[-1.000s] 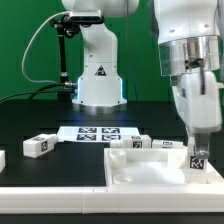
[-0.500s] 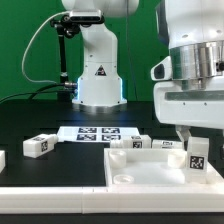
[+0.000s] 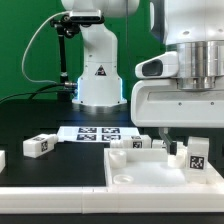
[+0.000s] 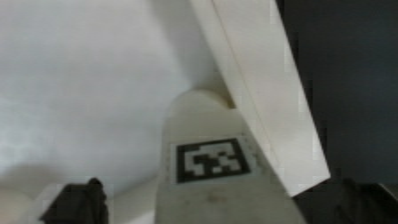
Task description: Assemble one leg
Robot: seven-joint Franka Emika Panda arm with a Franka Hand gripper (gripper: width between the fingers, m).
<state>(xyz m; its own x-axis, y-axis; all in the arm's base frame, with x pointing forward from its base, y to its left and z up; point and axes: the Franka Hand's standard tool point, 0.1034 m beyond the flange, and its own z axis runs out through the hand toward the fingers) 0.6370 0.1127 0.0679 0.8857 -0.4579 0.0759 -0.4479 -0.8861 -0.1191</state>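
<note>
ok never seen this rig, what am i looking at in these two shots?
It is one robot arm with a two-finger gripper, putting furniture together from loose white parts.

The exterior view comes from a fixed camera off the arm. It shows the arm's white base at the back and its wrist large in front, above a big flat white panel on a black table. A leg, a chunky white post with a tag sticker, stands on the panel's corner at that view's right. More legs lie behind the panel, one apart at that view's left. The flat tagged sheet is the marker board.

The wrist view looks down between the dark fingertips at the leg. Whether they grip it is unclear.
</note>
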